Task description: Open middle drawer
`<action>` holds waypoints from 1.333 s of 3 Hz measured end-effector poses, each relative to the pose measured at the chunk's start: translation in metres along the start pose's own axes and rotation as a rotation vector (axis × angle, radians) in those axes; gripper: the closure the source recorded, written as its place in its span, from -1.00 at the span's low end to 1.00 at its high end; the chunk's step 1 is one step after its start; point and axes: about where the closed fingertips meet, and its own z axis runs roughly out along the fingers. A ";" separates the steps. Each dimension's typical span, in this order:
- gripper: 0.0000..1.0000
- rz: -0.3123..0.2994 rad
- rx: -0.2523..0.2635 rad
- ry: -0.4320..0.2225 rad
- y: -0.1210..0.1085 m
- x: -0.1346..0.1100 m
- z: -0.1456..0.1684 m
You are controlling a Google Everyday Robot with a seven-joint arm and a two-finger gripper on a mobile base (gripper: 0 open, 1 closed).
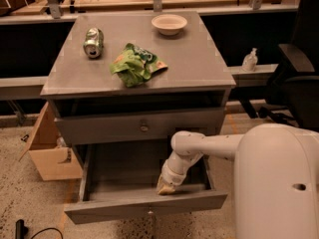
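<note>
I have the grey cabinet [199,59] in the middle of my view. Its middle drawer [114,211] stands pulled well out from the cabinet's front, and the drawer above it [99,128] sits shut. My arm reaches in from the cabinet's right side, and the gripper [166,185] hangs low inside the open drawer, close behind its front panel. On the cabinet's top lie a dented can [93,35], a crumpled green bag [135,63] and a pale bowl [169,24]. A cardboard box [50,158] sits left of the cabinet.
</note>
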 end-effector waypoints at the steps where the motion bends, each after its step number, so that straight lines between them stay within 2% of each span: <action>1: 1.00 0.000 0.000 0.000 -0.001 0.000 0.000; 2: 1.00 0.003 -0.033 -0.009 0.018 -0.003 0.003; 4: 1.00 0.009 -0.022 -0.015 0.019 -0.004 0.001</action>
